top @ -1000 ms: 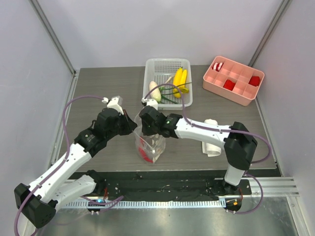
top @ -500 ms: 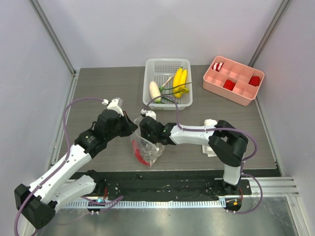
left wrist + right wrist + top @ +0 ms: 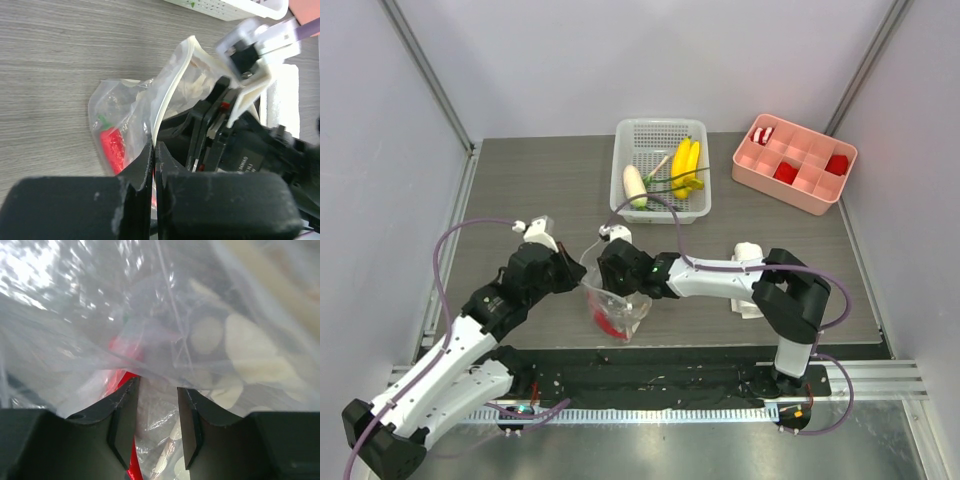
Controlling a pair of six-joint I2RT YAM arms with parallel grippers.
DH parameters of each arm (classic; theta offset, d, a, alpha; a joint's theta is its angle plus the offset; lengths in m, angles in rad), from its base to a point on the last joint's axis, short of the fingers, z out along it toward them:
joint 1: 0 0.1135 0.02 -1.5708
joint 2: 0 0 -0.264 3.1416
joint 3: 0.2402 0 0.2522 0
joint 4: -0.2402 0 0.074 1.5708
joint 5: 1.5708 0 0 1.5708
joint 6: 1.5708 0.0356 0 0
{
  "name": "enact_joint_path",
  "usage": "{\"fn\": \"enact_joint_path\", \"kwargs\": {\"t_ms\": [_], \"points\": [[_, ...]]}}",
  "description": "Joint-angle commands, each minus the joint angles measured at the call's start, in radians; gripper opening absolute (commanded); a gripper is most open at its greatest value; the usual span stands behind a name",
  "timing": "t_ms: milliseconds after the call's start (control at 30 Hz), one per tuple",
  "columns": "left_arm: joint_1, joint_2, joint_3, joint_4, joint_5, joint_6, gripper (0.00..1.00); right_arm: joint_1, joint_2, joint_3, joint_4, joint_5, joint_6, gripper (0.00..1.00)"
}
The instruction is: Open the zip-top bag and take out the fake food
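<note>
- Left gripper (image 3: 154, 147): fingers pressed together, clamped on the white zip rim of the zip-top bag (image 3: 626, 310), at the bag's left side.
- Zip-top bag: clear, white-dotted, resting on the table (image 3: 530, 180) at its near-centre, between the two grippers, with the mouth held open and facing up.
- Fake food, in bag: red chili (image 3: 610, 322) with a green stem, low in the bag.
- Right gripper (image 3: 157, 387): fingers apart, reaching into the bag's mouth; wrinkled bag film and the chili's red show past the gap.
- Rolled white cloth (image 3: 748, 304): right of the bag, partly under the right arm.
- White basket (image 3: 660, 128): far centre; holds a yellow banana bunch (image 3: 686, 160), a white radish (image 3: 635, 184) and thin green stems (image 3: 670, 188).
- Pink tray (image 3: 752, 170): far right, divided, with red blocks (image 3: 785, 172) in some compartments.
</note>
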Motion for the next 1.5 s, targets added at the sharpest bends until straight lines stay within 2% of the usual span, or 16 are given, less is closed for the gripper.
{"fn": "enact_joint_path", "kwargs": {"t_ms": [0,133,233,333,400,533,833,1033,1233,1467], "points": [[-0.001,0.035,0.025,0.031,0.023,-0.021,0.00,0.006,-0.027,0.104,-0.138,0.306,-0.087,0.43],[-0.001,0.065,0.066,0.098,0.074,-0.043,0.00,0.006,-0.056,0.127,-0.240,0.499,-0.139,0.44],[-0.001,0.106,0.120,0.109,0.111,-0.048,0.00,0.005,-0.078,0.138,-0.274,0.543,-0.174,0.45],[-0.001,0.134,0.161,0.115,0.125,-0.041,0.00,0.006,-0.115,0.141,-0.273,0.482,-0.165,0.46],[-0.001,0.131,0.163,0.106,0.115,-0.035,0.00,0.008,-0.126,0.139,-0.259,0.380,-0.157,0.46],[-0.001,0.085,0.087,0.089,0.051,-0.025,0.00,0.018,-0.097,0.126,-0.224,0.245,-0.102,0.47],[-0.001,0.019,-0.059,0.056,-0.053,-0.005,0.00,0.041,-0.052,0.052,-0.109,0.152,-0.024,0.50],[-0.001,-0.012,-0.050,0.030,-0.038,-0.012,0.00,0.041,-0.021,0.037,-0.113,0.145,-0.012,0.49],[-0.001,-0.058,-0.018,0.016,-0.023,-0.025,0.00,0.055,-0.030,0.015,-0.115,0.135,-0.012,0.41],[-0.001,-0.038,-0.010,0.011,-0.014,-0.020,0.00,0.078,-0.027,0.017,-0.116,0.067,-0.015,0.39]]}}
